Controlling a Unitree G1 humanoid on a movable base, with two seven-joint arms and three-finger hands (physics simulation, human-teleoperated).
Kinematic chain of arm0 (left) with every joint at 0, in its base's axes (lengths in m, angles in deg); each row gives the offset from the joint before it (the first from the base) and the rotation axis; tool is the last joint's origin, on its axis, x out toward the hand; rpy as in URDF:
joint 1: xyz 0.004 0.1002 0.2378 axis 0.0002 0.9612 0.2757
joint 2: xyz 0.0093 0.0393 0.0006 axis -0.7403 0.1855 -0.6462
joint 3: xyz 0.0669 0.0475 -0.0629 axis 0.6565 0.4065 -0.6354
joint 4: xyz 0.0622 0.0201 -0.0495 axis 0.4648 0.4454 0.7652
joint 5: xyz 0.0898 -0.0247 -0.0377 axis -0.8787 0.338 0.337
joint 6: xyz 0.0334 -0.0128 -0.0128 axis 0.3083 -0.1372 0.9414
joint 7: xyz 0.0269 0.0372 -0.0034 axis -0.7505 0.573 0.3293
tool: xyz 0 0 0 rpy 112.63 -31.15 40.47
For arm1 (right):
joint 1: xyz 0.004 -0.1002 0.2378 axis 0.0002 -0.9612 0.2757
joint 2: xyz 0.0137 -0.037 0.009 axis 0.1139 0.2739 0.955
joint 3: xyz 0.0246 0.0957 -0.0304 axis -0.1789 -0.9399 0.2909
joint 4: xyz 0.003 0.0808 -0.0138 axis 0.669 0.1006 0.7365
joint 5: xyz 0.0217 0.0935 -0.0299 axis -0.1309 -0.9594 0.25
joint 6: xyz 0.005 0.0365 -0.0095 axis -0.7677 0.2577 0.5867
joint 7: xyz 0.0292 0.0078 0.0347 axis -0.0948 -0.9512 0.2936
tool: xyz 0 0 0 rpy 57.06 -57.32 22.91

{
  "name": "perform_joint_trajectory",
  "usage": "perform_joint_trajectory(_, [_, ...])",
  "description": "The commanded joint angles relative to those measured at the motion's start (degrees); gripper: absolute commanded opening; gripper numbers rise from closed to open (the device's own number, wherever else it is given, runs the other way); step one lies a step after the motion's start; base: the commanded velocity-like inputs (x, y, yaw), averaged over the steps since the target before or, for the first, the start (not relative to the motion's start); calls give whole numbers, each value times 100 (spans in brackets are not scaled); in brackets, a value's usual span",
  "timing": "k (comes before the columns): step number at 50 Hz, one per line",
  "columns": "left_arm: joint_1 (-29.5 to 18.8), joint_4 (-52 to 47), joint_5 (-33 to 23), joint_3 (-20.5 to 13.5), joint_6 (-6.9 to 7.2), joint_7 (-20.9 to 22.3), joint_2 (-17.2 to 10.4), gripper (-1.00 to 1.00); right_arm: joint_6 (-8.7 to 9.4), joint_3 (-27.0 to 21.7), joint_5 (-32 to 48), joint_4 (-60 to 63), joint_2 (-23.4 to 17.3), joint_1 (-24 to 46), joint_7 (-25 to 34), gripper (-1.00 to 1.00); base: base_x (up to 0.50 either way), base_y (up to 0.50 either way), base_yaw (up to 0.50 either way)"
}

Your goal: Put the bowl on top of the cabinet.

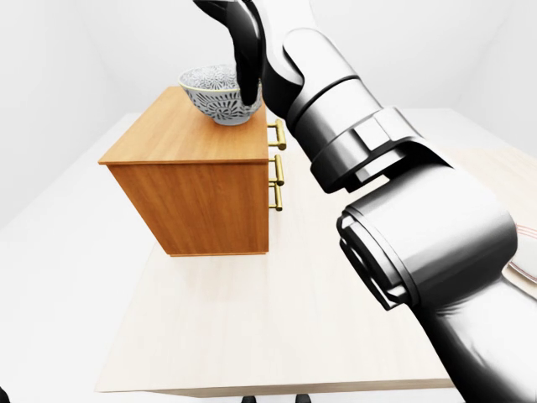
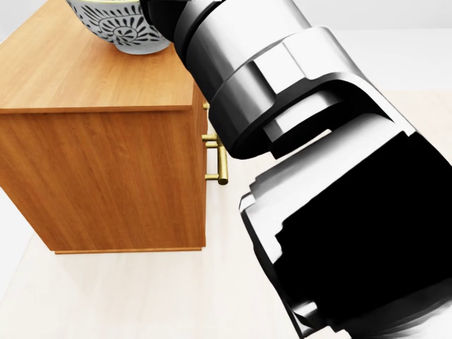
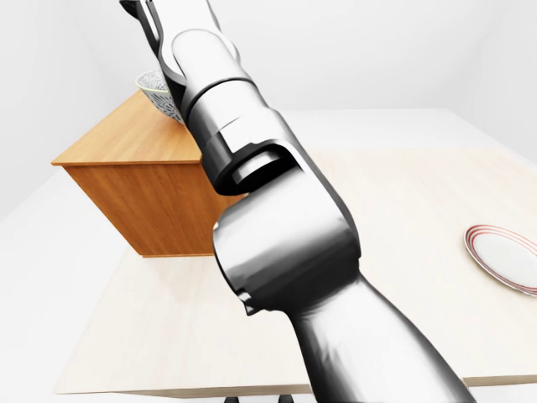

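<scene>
Well, the bowl (image 1: 216, 94) sits on the cabinet (image 1: 201, 197), its foot resting on the wooden top near the edge above the three brass handles (image 1: 278, 172). It is a white bowl with a dark pattern all round the outside. The robot's right arm (image 1: 403, 218), big and silvery, reaches in from the lower right of the left-eye view. It ends in the dark right hand (image 1: 242, 50), just over the bowl's right-hand rim. One black finger (image 1: 249, 84) hangs down across that side of the bowl. The other fingers are hidden, so I cannot tell whether the hand grips the rim or only rests against it. The cabinet stands on a pale table (image 1: 252, 336), toward the upper left of the tabletop in that view. Well apart from it, at the right edge of the right-eye view, a white plate (image 3: 506, 256) with a red ring lies flat on the same table.
</scene>
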Motion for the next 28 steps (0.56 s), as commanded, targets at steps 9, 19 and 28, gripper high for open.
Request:
perform_joint_trajectory(9, [2,-53,303,-199,0,-128,-150,100,-35,43,417,46,-123,967,373,100,0,0,0])
perform_joint_trajectory(19, [41,-69,300,-188,0,-123,-131,100,13,-717,-680,96,-152,967,-16,100,0,0,0])
perform_joint_trajectory(28, [47,-88,255,-133,0,-119,-109,100,13,-672,-1231,123,-399,967,-211,100,0,0,0])
